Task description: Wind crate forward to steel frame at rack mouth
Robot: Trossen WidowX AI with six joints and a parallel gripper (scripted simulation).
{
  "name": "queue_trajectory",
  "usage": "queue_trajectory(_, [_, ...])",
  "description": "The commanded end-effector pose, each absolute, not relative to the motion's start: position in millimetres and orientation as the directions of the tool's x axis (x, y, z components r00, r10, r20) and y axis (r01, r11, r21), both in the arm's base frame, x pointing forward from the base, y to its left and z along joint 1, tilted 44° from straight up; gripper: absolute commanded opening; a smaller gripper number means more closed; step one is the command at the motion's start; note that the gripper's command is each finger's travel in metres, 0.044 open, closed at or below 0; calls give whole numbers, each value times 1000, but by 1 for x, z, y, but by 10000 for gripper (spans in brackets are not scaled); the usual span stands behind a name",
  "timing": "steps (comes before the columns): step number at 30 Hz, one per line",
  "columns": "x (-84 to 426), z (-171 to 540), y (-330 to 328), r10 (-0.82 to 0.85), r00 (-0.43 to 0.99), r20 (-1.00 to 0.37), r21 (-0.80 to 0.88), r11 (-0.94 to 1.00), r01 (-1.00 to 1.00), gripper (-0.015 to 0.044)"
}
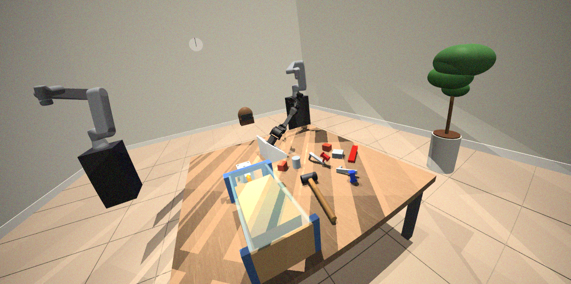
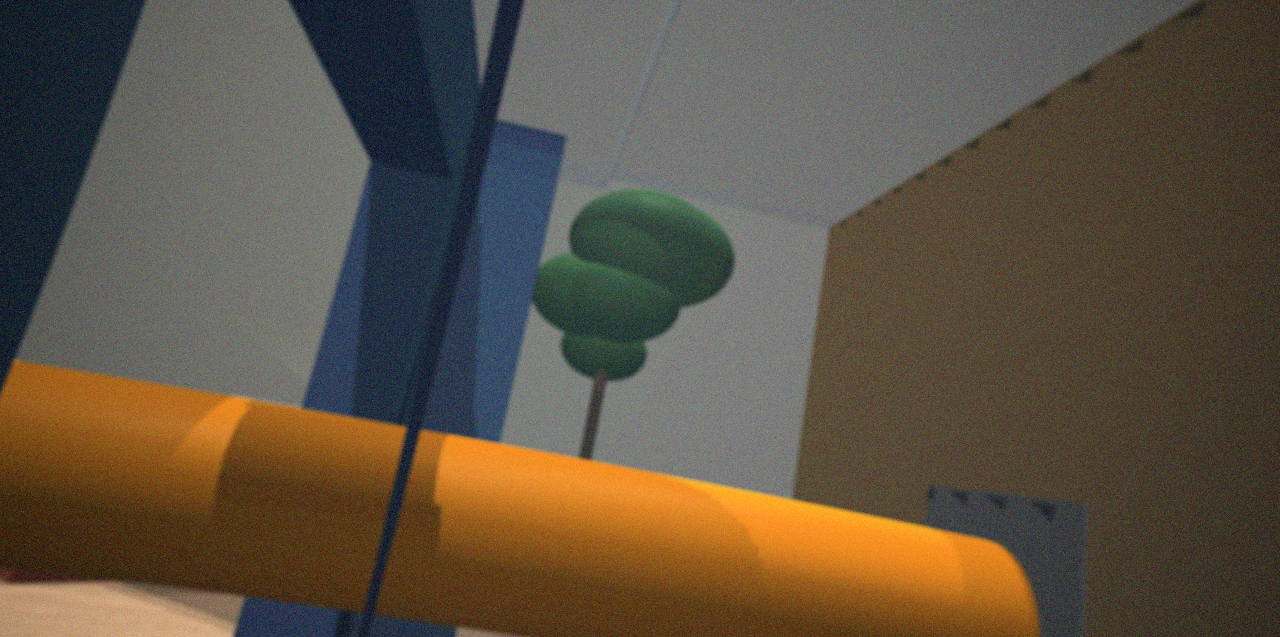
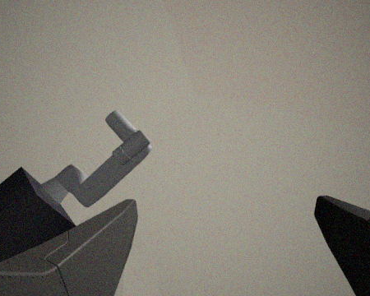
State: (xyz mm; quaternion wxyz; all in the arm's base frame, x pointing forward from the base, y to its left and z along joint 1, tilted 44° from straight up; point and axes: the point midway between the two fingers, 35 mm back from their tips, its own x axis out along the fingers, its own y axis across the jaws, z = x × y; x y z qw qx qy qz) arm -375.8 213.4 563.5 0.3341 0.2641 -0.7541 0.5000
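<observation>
The guard cubby has blue posts and clear panels and stands at the front of the bench in the top view. A pale yellow surface (image 1: 259, 198) shows through its panels; I cannot tell the crate's outline. The blue frame (image 1: 247, 169) at the far end stands close to a whitish device (image 1: 243, 164), apparently the winch, partly hidden. Two silver cranked pieces lie on the bench, one with a red knob (image 1: 324, 157), one with a blue knob (image 1: 352, 176). My gripper (image 1: 271, 140) (image 3: 226, 201) is open and empty, behind the white upright panel, far from both knobs.
The white panel (image 1: 272, 150) stands between gripper and cubby. A mallet (image 1: 321, 199), grey cylinder (image 1: 295, 162), red blocks (image 1: 282, 165) (image 1: 326, 146), pale block (image 1: 337, 154) and red bar (image 1: 353, 154) lie around. An orange cylinder (image 2: 581, 525) crosses the exterior view, before blue posts.
</observation>
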Motion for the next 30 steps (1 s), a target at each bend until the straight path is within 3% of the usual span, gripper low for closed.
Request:
queue_trajectory(1, [-374, 565, 212, -66, -632, 772, -570, 366, -735, 426])
queue_trajectory(10, [-289, 640, 143, -161, -362, 918, -221, 550, -805, 440])
queue_trajectory(17, [-203, 673, 81, -271, -98, 958, 113, 666, -737, 440])
queue_trajectory(24, [-96, 691, 24, -331, 225, 916, 399, 711, -580, 440])
queue_trajectory(30, [-1, 683, -13, -344, 493, 799, 558, 730, -394, 440])
